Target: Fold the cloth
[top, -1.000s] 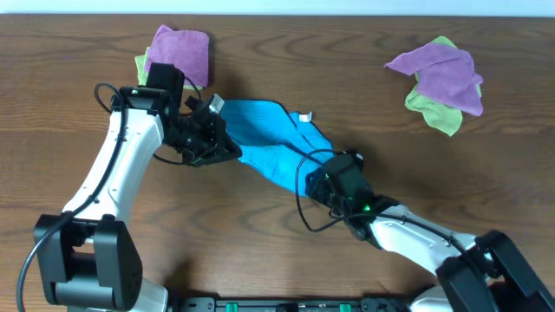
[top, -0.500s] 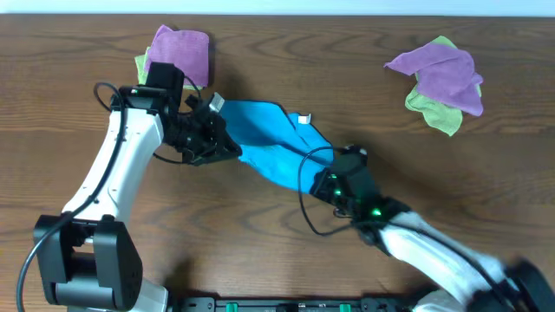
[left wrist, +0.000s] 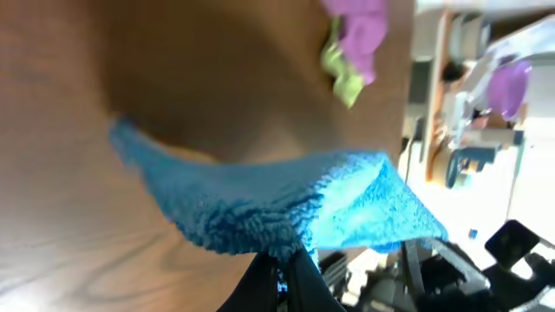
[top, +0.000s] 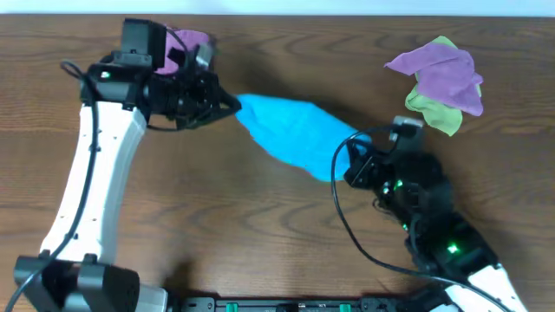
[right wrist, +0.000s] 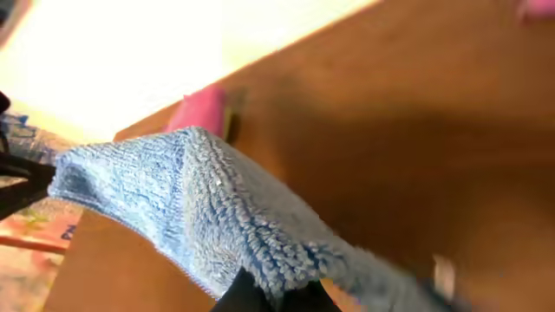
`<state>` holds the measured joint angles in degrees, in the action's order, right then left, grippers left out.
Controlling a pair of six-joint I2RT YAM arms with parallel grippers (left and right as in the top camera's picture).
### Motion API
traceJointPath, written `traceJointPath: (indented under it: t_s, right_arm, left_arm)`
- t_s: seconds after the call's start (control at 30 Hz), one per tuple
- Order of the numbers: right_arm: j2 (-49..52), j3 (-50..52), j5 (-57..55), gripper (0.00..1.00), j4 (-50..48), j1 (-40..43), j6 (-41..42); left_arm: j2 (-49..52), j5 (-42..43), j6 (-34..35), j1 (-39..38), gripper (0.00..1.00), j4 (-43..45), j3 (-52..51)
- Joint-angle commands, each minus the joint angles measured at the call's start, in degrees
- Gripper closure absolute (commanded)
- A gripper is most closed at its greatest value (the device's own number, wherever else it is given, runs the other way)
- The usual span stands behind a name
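Left gripper (top: 229, 106) is seen clamped on one end of the cloth (top: 295, 134), and the opposite end is pinched in the right gripper (top: 350, 161), whose jaws are likewise closed on the fabric. Between the two, the cloth is drawn out into a long band that runs from upper left to lower right across the middle of the table (top: 260, 225). In both wrist views it is shown raised off the wood, with a dark shadow cast beneath it, and the fabric is bunched where it is gripped. A pile (top: 438, 78) of purple and light green cloths is seen lying toward the far right of the table, well apart from the blue cloth. A second purple cloth (top: 186, 42) is partly hidden behind the left arm (top: 87, 173) near the far left edge. Green lights are shown lit on the right arm (top: 425, 208), which is blurred in the overhead view
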<state>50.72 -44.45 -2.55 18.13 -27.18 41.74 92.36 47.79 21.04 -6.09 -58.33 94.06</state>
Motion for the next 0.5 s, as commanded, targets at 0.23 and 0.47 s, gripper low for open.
traceJointPath:
  t_s: [0.23,0.47]
  right_arm:
    - [15.15,-12.76,-0.20,0.99,0.26,7.72,-12.74]
    - [27.85,-20.02,1.51,0.99,-4.90,11.06,-15.76]
  left_arm:
    - [-0.81,-6.43,8.44,-0.02,0.94,9.51,4.31]
    - [2.54,-10.51,9.33,-0.55,0.94,20.70,4.31]
